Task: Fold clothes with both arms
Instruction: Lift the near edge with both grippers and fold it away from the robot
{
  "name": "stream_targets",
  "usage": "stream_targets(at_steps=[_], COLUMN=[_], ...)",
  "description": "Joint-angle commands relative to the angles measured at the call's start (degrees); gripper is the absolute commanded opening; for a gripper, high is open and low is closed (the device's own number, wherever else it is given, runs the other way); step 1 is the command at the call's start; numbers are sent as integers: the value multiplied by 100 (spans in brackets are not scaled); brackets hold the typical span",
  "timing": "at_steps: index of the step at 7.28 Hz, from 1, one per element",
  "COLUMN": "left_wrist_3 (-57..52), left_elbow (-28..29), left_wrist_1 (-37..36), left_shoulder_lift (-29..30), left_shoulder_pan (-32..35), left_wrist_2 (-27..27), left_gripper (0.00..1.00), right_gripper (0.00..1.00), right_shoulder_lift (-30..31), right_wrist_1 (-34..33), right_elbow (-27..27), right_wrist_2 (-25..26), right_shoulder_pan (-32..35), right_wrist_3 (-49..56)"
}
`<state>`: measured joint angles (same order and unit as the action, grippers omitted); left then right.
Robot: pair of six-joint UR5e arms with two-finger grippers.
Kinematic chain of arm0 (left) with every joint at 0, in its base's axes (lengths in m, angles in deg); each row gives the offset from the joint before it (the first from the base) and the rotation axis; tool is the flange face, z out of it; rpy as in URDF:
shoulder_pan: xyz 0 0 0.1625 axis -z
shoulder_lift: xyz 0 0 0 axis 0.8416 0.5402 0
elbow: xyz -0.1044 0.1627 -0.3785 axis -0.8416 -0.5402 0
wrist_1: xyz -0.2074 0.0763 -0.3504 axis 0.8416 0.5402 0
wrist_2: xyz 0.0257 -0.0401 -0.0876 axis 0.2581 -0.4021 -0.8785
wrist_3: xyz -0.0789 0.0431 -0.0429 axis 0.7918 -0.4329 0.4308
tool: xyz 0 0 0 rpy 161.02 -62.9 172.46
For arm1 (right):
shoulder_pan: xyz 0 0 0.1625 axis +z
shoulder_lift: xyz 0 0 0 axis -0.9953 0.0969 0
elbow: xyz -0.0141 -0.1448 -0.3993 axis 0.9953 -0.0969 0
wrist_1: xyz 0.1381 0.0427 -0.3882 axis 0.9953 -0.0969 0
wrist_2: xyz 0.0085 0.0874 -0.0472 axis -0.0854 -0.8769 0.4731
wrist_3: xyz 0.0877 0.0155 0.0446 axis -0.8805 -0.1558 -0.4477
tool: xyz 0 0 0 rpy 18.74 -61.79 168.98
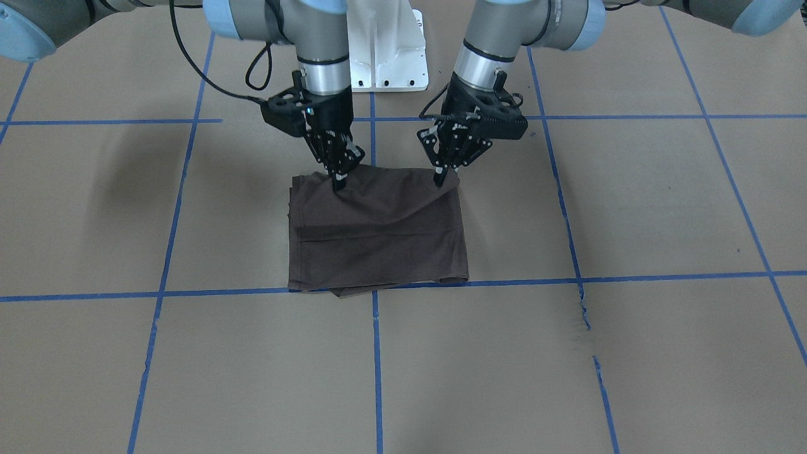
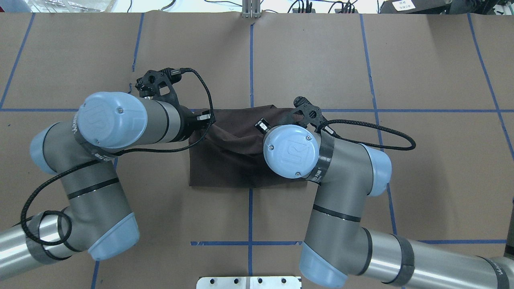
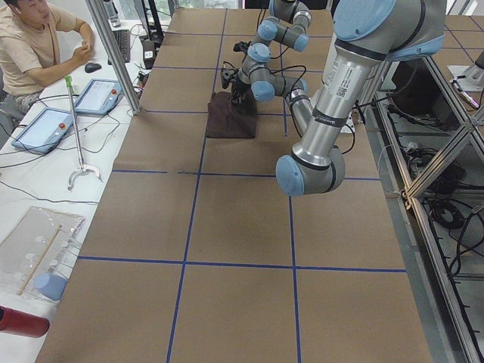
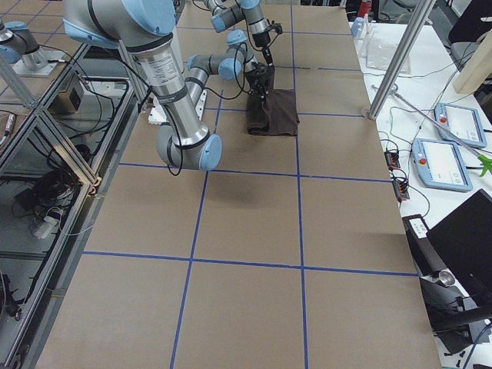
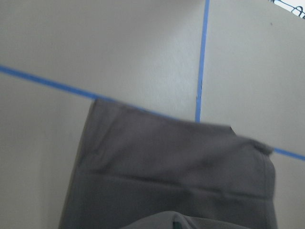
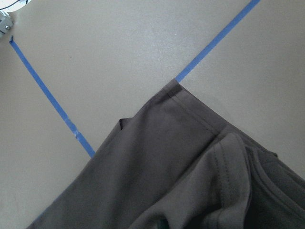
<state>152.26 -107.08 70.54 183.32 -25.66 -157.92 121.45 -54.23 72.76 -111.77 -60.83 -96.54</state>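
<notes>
The dark brown T-shirt point(image 1: 378, 239) lies folded into a rough rectangle on the brown table, across a blue tape line. It also shows in the overhead view point(image 2: 229, 160) and in both wrist views point(image 5: 176, 171) point(image 6: 157, 167). My left gripper point(image 1: 443, 178) is shut on the shirt's corner nearest my base, on the right of the front-facing view, and holds it slightly raised. My right gripper point(image 1: 339, 181) is shut on the other near-base corner. The top layer sags between the two grippers. Collar, logo and tags are hidden.
The table is covered in brown paper with a blue tape grid point(image 1: 376, 353). The white pedestal base point(image 1: 388, 50) stands behind the grippers. An operator point(image 3: 30, 45) sits at a side desk with tablets point(image 3: 94, 94), beyond a metal post point(image 3: 113, 53).
</notes>
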Motion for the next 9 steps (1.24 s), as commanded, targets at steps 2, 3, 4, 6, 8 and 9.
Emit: stream_targets(at_steps=[2, 3, 4, 6, 8, 9], left_wrist_3=[-215, -242, -285, -303, -1030, -1477], left_elbow=[1511, 1698, 1830, 1946, 1815, 1562], left_wrist_1=[1106, 1195, 1205, 1213, 1187, 1152], left_shoulder_lift=[240, 250, 250, 285, 259, 207], left_shoulder_pan=[185, 176, 176, 176, 219, 472], left_wrist_2=[20, 29, 29, 29, -14, -319], left_gripper=[0, 0, 0, 3, 100, 100], right_gripper=[0, 0, 0, 0, 100, 100], right_shoulder_lift=[-241, -294, -294, -294, -329, -434], right_wrist_1=[593, 594, 663, 664, 681, 664], right_elbow=[-972, -1077, -1148, -1201, -1245, -1228], right_wrist_2=[-33, -33, -33, -33, -33, -112], right_shoulder_pan=[188, 188, 197, 197, 215, 276], right_wrist_3=[137, 155, 172, 190, 1250, 1428])
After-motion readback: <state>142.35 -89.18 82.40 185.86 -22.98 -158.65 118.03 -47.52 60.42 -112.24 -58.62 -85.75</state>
